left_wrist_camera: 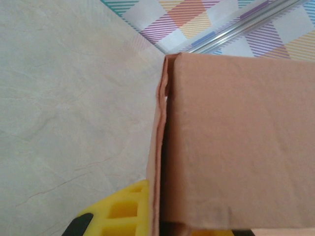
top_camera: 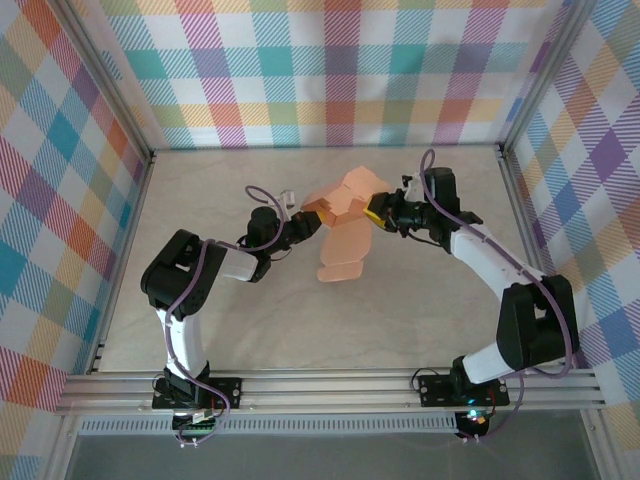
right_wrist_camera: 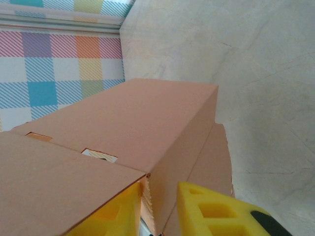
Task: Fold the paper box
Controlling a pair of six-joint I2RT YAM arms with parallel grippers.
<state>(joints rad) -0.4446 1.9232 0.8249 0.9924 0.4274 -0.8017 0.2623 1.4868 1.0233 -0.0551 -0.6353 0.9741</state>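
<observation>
The paper box (top_camera: 345,205), salmon-orange card, is held up off the table by my left gripper, partly formed, with a long flap (top_camera: 340,262) hanging down toward the near side. My left gripper (top_camera: 303,224) is shut on the box's left wall. In the left wrist view that thin wall edge (left_wrist_camera: 158,147) runs up from between the yellow pads (left_wrist_camera: 118,211), with a broad panel (left_wrist_camera: 236,137) to its right. My right gripper (top_camera: 377,213) is at the right end. There its yellow fingers (right_wrist_camera: 216,214) flank a folded side wall (right_wrist_camera: 182,147) and stand part open, under the slotted top panel (right_wrist_camera: 123,118).
Beige marbled tabletop (top_camera: 250,320) lies under the box. Plaid walls (top_camera: 330,80) with aluminium posts close in the back and both sides. A metal rail (top_camera: 330,385) carrying both arm bases runs along the near edge.
</observation>
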